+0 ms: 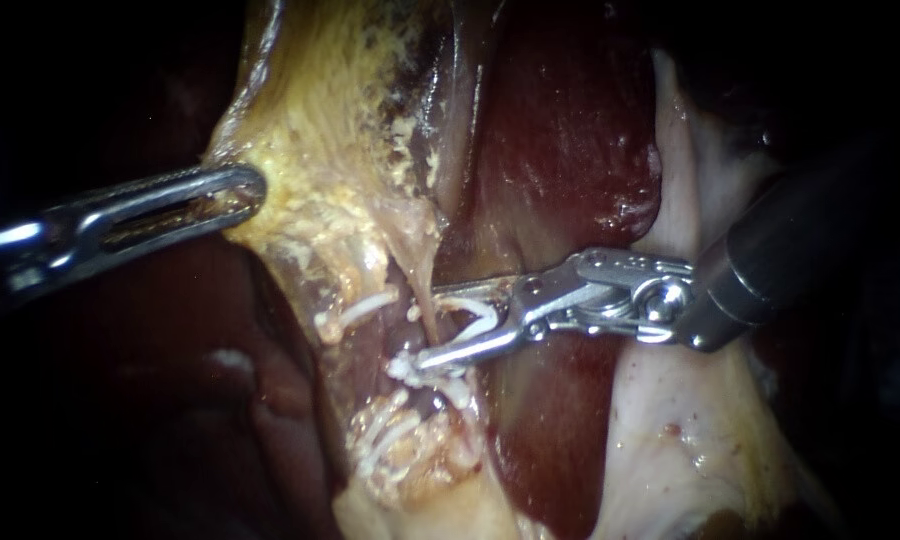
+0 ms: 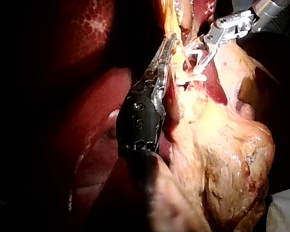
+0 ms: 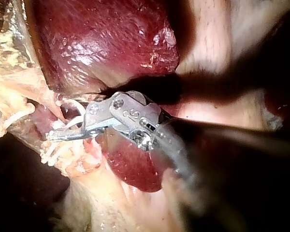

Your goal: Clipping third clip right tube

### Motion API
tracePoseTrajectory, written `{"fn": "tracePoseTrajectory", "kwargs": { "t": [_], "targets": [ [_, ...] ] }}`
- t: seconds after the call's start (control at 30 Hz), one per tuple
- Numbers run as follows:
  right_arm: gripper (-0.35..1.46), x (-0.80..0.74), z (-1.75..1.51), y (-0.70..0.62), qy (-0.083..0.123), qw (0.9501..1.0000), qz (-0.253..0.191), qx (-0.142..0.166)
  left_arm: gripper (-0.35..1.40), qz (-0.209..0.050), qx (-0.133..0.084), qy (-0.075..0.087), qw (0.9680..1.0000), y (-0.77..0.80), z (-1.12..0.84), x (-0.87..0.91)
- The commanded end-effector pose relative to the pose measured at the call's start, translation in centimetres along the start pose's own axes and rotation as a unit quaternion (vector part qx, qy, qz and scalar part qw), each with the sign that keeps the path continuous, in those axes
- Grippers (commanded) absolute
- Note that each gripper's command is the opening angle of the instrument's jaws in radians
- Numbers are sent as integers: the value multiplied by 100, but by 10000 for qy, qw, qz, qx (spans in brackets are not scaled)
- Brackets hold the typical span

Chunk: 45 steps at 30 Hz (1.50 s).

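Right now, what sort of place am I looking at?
Probably a surgical bench setup: dark red liver, a slender steel right instrument whose jaws hold a white clip around a pale tube.

Centre brightly lit, edges black; glare on right instrument (image 1: 432, 328) and wet liver (image 1: 570, 130).

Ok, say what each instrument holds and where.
Left instrument grips yellowish tissue at its edge. Right instrument carries an open white clip by its legs, astride the pale tube.

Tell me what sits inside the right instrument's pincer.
An open white clip lines the right instrument's pincer, and a thin pale tube passes between its two arms. The tube's back side, and whether the clip's tips clear it, are covered.
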<state>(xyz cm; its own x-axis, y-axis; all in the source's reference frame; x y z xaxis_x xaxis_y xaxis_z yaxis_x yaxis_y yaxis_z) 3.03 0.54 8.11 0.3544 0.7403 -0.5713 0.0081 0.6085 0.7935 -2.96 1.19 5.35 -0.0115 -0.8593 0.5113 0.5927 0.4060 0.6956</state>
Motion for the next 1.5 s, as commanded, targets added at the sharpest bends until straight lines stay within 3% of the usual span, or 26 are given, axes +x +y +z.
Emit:
{"fn": "tracePoseTrajectory", "kwargs": {
  "t": [0.03, 0.3, 0.57, 0.83, 0.93, 1.0, 1.07, 1.1, 1.5],
  "targets": [
    [57, 0, 3, -1, 74, 10000, 4, 43, -35, -1, 11, 4, 10000, 0, 0, 0],
    [55, 7, 10, -12, 470, 9961, 352, 653, -35, 0, 11, 4, 10000, 1, 1, 1],
    [45, 21, 10, -22, 803, 9858, 713, 1289, -35, 3, 9, 1, 10000, 4, 3, 2],
    [41, 31, 8, -22, 878, 9840, 821, 1314, -35, 10, 7, -3, 10000, 6, 5, 4],
    [32, 31, 8, -22, 874, 9838, 850, 1317, -35, 9, 7, -3, 10000, 6, 5, 4],
    [10, 31, 7, -22, 872, 9833, 910, 1311, -35, 10, 7, -3, 10000, 6, 5, 4],
    [-29, 30, 4, -22, 812, 9834, 995, 1284, -35, 9, 7, -3, 10000, 6, 5, 4],
    [-35, 29, 3, -22, 761, 9840, 1022, 1249, -35, 9, 6, -3, 10000, 6, 5, 4],
    [-35, 26, -1, -18, 686, 9838, 1165, 1174, -35, 9, 4, -4, 10000, 6, 5, 4]
  ]
}}
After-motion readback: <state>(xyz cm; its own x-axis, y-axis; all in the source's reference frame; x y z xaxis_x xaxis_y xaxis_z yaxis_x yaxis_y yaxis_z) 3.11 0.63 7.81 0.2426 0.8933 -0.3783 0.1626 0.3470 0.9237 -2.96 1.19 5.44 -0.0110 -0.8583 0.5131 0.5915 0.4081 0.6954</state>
